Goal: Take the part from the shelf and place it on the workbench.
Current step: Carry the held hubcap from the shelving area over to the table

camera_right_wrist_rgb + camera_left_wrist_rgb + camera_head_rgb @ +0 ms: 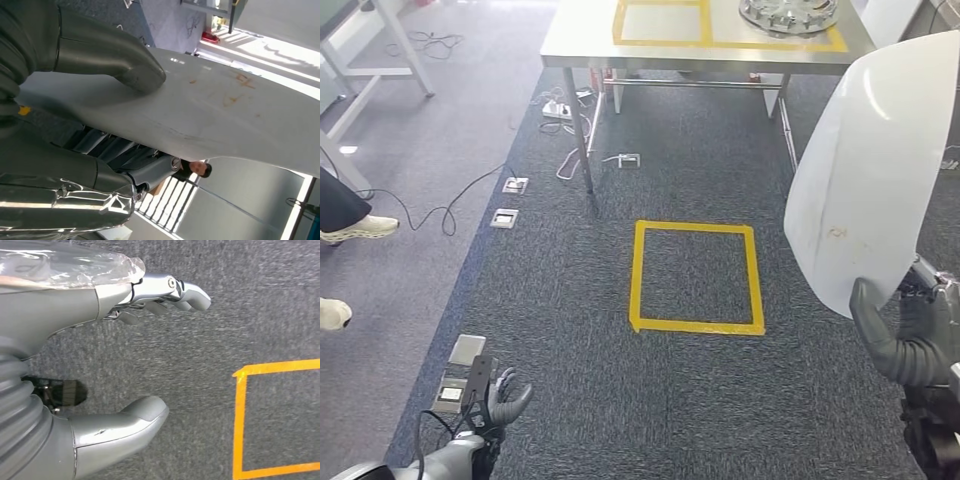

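Observation:
My right hand grips a large white curved panel by its lower edge and holds it upright at the right of the head view. In the right wrist view the thumb presses on the panel's face while the fingers wrap behind it. The steel workbench stands ahead, with a yellow taped rectangle on its top. My left hand hangs low at the left, holding nothing. In the left wrist view its fingers and thumb are apart over the carpet.
A yellow taped square marks the dark carpet before the workbench. A silver wheel cover lies on the bench's far right. Cables and floor sockets lie near the bench's left leg. A person's shoes are at the left edge.

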Motion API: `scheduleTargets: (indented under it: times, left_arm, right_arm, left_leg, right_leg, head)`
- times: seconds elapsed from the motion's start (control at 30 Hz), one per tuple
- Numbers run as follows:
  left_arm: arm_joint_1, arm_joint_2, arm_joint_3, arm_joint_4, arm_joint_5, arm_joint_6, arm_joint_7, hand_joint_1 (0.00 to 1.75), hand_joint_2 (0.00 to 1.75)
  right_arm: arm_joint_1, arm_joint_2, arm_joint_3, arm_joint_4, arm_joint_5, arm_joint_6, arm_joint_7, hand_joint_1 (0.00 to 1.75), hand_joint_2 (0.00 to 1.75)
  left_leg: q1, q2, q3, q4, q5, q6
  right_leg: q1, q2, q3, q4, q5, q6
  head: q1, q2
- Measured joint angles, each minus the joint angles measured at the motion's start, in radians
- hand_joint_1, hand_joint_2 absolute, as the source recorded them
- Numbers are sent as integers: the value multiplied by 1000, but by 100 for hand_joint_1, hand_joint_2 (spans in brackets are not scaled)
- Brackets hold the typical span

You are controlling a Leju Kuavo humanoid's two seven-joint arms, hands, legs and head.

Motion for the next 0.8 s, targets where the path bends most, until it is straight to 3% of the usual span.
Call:
scheduleTargets:
  times: [0.07,0.17,0.23,0.3,0.33,0.37,0.4,0.47,0.53,0.6,0.67,0.73,0.8]
  left_arm:
    - [0,-2,0,0,0,0,1,0,175]
    - [1,-2,0,0,0,0,1,0,175]
    - [-3,-2,0,0,0,0,1,0,175]
    - [-2,-1,0,0,0,0,1,0,175]
    - [0,0,0,0,0,0,1,0,175]
    - [3,0,0,0,0,0,1,0,175]
    - [4,0,0,0,0,0,1,0,175]
    - [4,2,0,0,0,0,1,0,175]
    - [4,4,0,0,0,0,1,0,175]
    - [6,4,0,0,1,0,1,0,175]
    - [7,4,0,0,1,0,-1,0,175]
    - [6,5,0,0,1,0,-2,0,175]
    - [7,5,0,0,1,0,-2,0,175]
  right_arm:
    - [0,0,-3,0,0,0,1,175,175]
    - [-1,0,-4,-2,1,-1,1,175,175]
    - [-2,0,-3,-3,2,0,1,175,175]
    - [-3,0,-3,-4,2,0,1,175,175]
    - [-2,0,-3,-4,2,0,1,175,175]
    - [-1,0,-3,-4,2,0,1,175,175]
    - [-1,0,-3,-4,2,0,2,175,175]
    - [-1,0,-3,-3,2,0,1,175,175]
    - [-3,0,-3,-3,2,0,2,175,175]
    - [-5,0,-3,-3,4,0,4,175,175]
    - [-6,1,-4,-4,7,0,5,175,175]
    - [-8,1,-4,-5,8,0,5,175,175]
    - [-7,1,-4,-5,8,0,6,175,175]
  left_leg:
    - [-1,-2,4,1,-5,-10]
    - [-2,1,2,35,-16,-26]
    - [2,5,-53,131,-53,-37]
    - [6,8,-145,261,-95,-47]
    - [8,8,-181,297,-100,-49]
    - [10,9,-199,296,-85,-50]
    - [11,10,-196,256,-50,-49]
    - [11,15,-153,115,46,-45]
    - [6,21,-124,28,81,-33]
    - [3,21,-118,19,68,-18]
    - [6,18,-99,11,66,-5]
    - [8,15,-73,3,55,4]
    - [7,13,-50,-1,37,9]
  right_leg:
    - [6,0,18,-39,-5,-11]
    - [-1,1,47,-57,1,-25]
    - [-4,0,65,-63,-3,-31]
    - [-4,-1,72,-63,-13,-34]
    - [-5,0,78,-63,-20,-33]
    - [-5,1,87,-63,-28,-32]
    - [-5,1,99,-63,-38,-30]
    - [-5,0,125,-63,-59,-24]
    - [-3,-1,138,-65,-78,-13]
    - [-1,1,147,-62,-84,-1]
    - [-3,0,134,-21,-83,7]
    - [-5,0,67,99,-94,11]
    - [-5,1,-26,237,-146,16]
  head:
    - [1,0]
    - [-1,0]
    - [-5,0]
    - [-9,0]
    - [-11,0]
    - [-13,0]
    - [-16,0]
    - [-17,0]
    - [-14,0]
    - [-12,0]
    - [-11,0]
    - [-6,0]
    - [-2,0]
